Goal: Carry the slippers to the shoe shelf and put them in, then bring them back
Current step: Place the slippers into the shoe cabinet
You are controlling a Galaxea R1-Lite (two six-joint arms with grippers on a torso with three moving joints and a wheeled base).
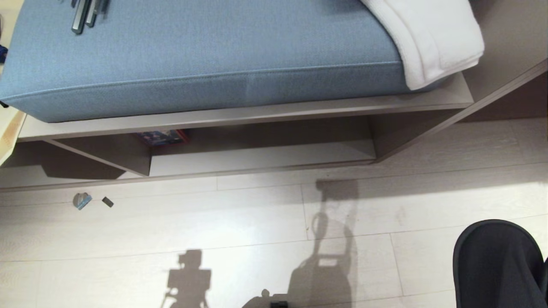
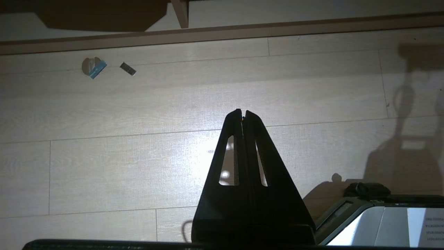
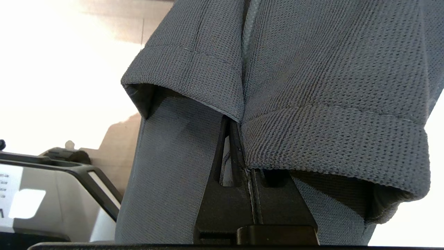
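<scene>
The dark grey slippers point(image 1: 496, 265) hang at the lower right of the head view, above the pale wood floor and well in front of the shelf. In the right wrist view the slippers point(image 3: 312, 86) fill the picture as two knitted uppers side by side. My right gripper point(image 3: 239, 125) is shut on their fabric where the two meet, its tips buried in the cloth. The shoe shelf point(image 1: 265, 158) is the low open cubby under the bench, with a pale bottom board and a slanted divider point(image 1: 128, 158). My left gripper point(image 2: 242, 113) is shut and empty over bare floor.
A blue cushion point(image 1: 192, 55) lies on the bench top, with a folded white towel point(image 1: 432, 38) at its right end and metal bars point(image 1: 87, 13) at its far left. A colourful box point(image 1: 162, 137) sits inside the cubby. Two small scraps point(image 1: 82, 200) point(image 1: 108, 202) lie on the floor.
</scene>
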